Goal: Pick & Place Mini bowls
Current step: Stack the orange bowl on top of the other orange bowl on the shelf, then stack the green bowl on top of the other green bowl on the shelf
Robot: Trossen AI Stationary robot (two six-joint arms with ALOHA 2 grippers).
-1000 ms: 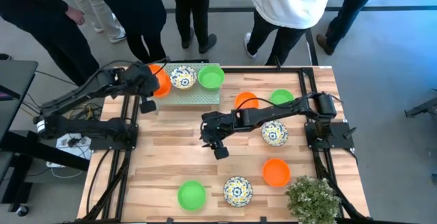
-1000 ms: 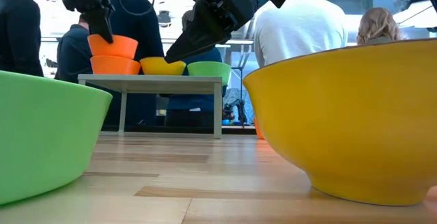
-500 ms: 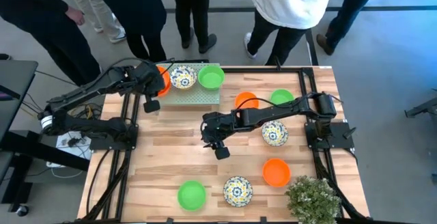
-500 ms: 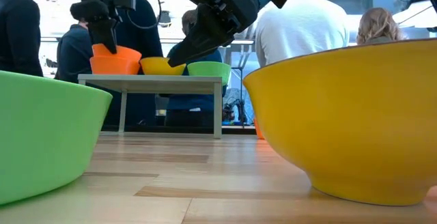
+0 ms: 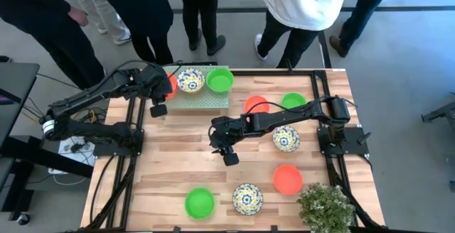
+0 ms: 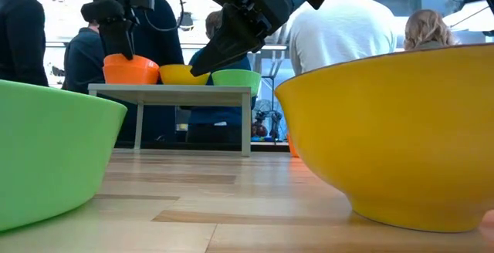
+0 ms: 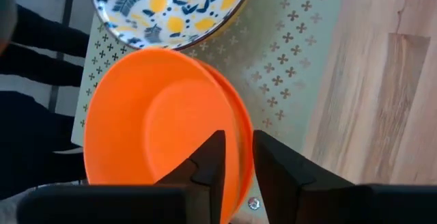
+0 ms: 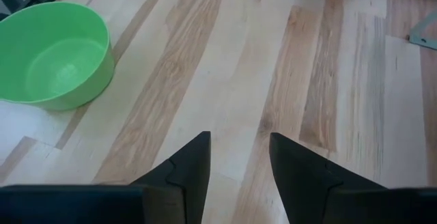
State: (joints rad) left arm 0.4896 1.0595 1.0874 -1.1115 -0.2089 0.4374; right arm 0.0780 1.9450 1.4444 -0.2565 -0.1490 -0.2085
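Two orange mini bowls [image 7: 157,128] sit nested on the raised grey-green platform [image 5: 206,99] at the table's far left, beside a floral bowl [image 5: 190,80] and a green bowl [image 5: 220,81]. My left gripper [image 7: 235,145] is over that platform and opening on the upper orange bowl [image 6: 131,68]. My right gripper [image 5: 226,151] hovers open above the middle of the table, touching nothing. Its wrist view shows bare wood below its fingers and a green bowl [image 8: 54,63] farther off. My left gripper straddles the upper orange bowl's rim [image 7: 240,157] on the side nearest the gripper, one finger [image 7: 208,159] inside the bowl and one [image 7: 276,162] outside. The fingers come from above, pointing down. The bowl sits nested in the second orange bowl [image 7: 240,111], slightly offset.
More bowls lie on the table: orange [image 5: 256,105], green [image 5: 293,101], floral [image 5: 286,138], orange [image 5: 287,179], floral [image 5: 247,198], green [image 5: 200,203]. A bushy plant [image 5: 325,206] fills the near right corner. Several people stand past the far edge.
My left gripper has come down toward the platform with the orange bowl. The bowl was held clear above the second orange bowl, then tipped, and now sits nested in it.
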